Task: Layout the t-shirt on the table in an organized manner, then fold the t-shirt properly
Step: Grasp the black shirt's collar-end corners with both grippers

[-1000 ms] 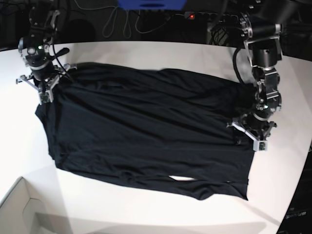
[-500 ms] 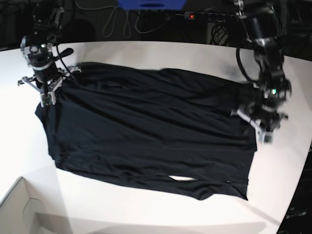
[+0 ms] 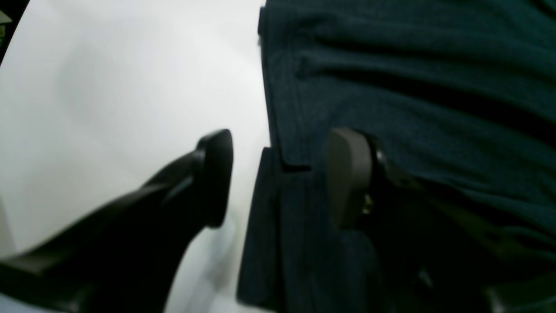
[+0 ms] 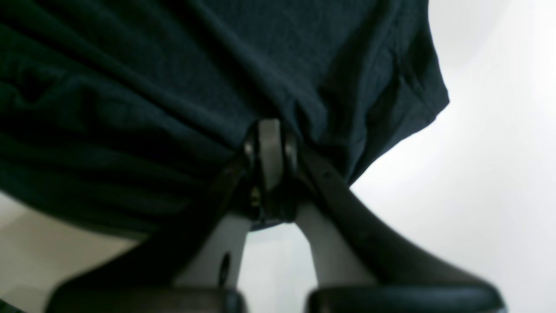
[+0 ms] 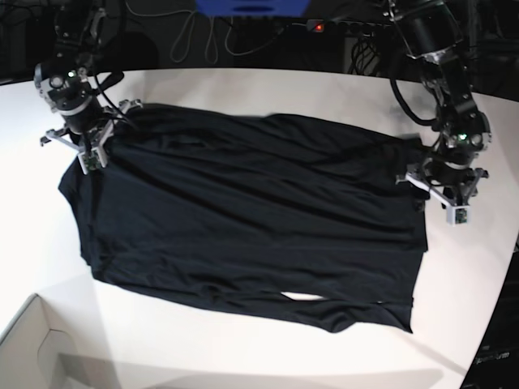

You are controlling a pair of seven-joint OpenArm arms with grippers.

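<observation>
Shirt (image 5: 243, 219) spread flat across the white table (image 5: 243, 89), long axis running left to right in the base view, one pale gap of tabletop showing through near the near hem. Right gripper (image 5: 85, 142) sits at the shirt's far-left corner, jaws closed and empty above the cloth, as the right wrist view (image 4: 269, 148) shows. Left gripper (image 5: 442, 190) stands at the shirt's right edge, jaws parted. In the left wrist view (image 3: 282, 174), one finger lies over bare table and the other over the cloth, so the edge runs between them, ungripped. Layout appears nearly complete; the coming move likely turns on the left jaws closing on that edge. Cardboard box corner (image 5: 32, 348) lies at near left, well apart from both grippers. Nothing stands between either gripper and the cloth.
</observation>
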